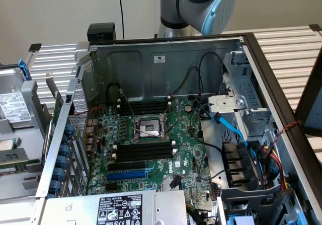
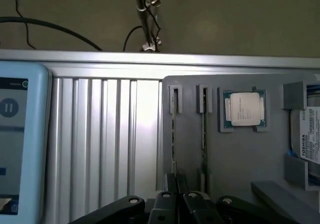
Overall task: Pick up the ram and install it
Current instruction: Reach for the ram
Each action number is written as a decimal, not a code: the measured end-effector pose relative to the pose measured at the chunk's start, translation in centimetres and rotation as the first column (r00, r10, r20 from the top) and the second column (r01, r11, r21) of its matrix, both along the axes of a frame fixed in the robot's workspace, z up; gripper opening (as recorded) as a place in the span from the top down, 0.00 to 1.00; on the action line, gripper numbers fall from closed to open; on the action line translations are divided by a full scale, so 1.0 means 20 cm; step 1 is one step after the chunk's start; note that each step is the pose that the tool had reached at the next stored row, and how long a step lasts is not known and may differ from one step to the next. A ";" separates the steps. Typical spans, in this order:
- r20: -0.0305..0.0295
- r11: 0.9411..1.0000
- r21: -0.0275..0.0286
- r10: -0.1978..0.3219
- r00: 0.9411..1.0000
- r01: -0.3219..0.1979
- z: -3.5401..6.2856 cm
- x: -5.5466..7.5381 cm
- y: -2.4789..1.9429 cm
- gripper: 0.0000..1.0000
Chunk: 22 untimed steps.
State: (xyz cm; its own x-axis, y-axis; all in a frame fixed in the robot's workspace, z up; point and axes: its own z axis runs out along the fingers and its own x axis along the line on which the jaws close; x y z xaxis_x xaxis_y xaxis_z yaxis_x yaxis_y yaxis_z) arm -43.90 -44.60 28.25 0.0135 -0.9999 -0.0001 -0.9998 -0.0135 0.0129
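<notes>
The ram (image 2: pixel 173 129), edge-up in the grey tray (image 2: pixel 235 154), looks light, stiff and fragile, best pinched across its faces mid-length; the fingers (image 2: pixel 173 184) are pressed together.

Green motherboard (image 1: pixel 183 157), blue expansion slot (image 1: pixel 127 175), grey parts tray (image 2: pixel 240 159), ribbed silver table (image 2: pixel 100 134)

A ribbed, silver metal table (image 2: pixel 100 134) carries everything. In the exterior view its slats (image 1: pixel 287 44) run out behind and to the exterior view's right of an open computer case (image 1: pixel 151 69) that rests on it. In the wrist view, a flat grey parts tray (image 2: pixel 240 159) lies on the slats, and a device with a light-blue frame (image 2: pixel 37 134) lies well apart from it.
</notes>
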 end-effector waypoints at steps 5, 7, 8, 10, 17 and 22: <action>0.000 1.000 0.000 0.000 1.000 0.000 -0.045 -0.02 0.004 0.88; 0.000 1.000 0.000 0.000 1.000 0.000 -0.063 -0.04 0.010 0.88; 0.000 1.000 0.000 0.000 1.000 0.000 -0.073 -0.06 0.013 0.88; 0.000 1.000 0.000 0.000 1.000 0.000 -0.091 -0.06 0.017 0.88; 0.000 1.000 0.000 -0.004 1.000 0.004 -0.155 -0.06 0.030 0.88; 0.000 1.000 0.000 -0.004 1.000 0.004 -0.200 -0.06 0.042 0.88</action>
State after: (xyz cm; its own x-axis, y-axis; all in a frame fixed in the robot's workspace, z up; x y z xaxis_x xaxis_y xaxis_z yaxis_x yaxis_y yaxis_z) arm -45.17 -43.76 24.24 0.0096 -1.0000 -0.0001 -0.9999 -0.0096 0.0130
